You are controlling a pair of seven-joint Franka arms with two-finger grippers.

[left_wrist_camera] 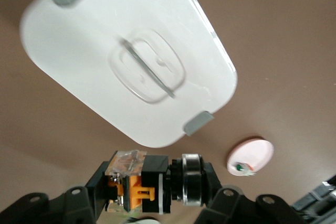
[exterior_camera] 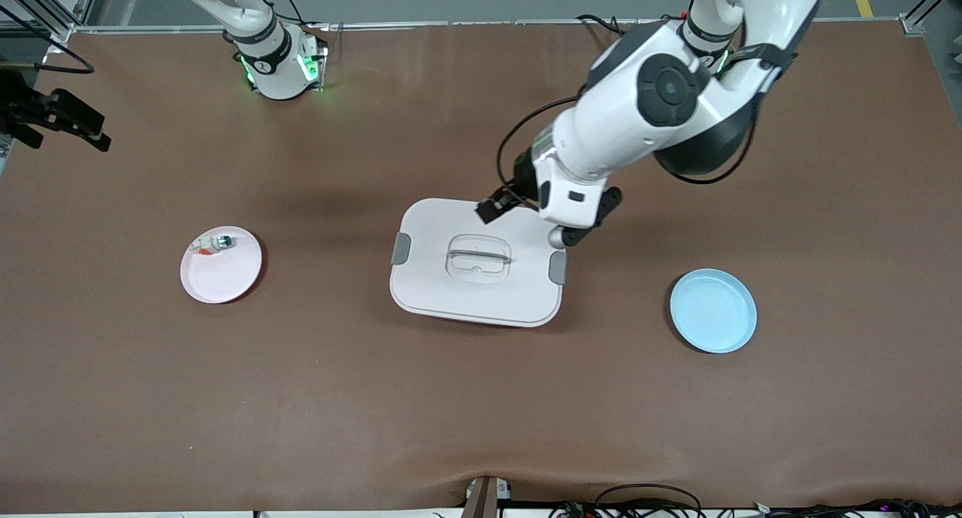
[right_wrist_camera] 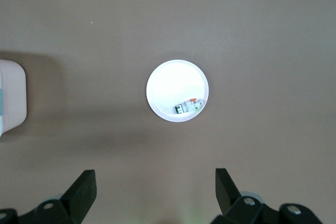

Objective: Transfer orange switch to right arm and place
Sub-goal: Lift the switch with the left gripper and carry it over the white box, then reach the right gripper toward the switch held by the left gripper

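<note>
While the switch (left_wrist_camera: 152,182) sits clamped in the left gripper (left_wrist_camera: 155,192), the handover is not yet made: pickup looks done, transfer and placing remain. The left gripper (exterior_camera: 560,228) hangs over the edge of the white box (exterior_camera: 428,292) at the table's middle, toward the left arm's end. Its fingers (left_wrist_camera: 100,182) press shut on the switch's ends (black body with orange marks, silver ring at one end). The right gripper (right_wrist_camera: 155,195) hovers high above the pink plate (right_wrist_camera: 163,82), fingers (right_wrist_camera: 84,190) spread wide and holding nothing. A white-and-green part (right_wrist_camera: 189,106) lies in that plate. The blue plate (exterior_camera: 714,311) holds nothing.
</note>
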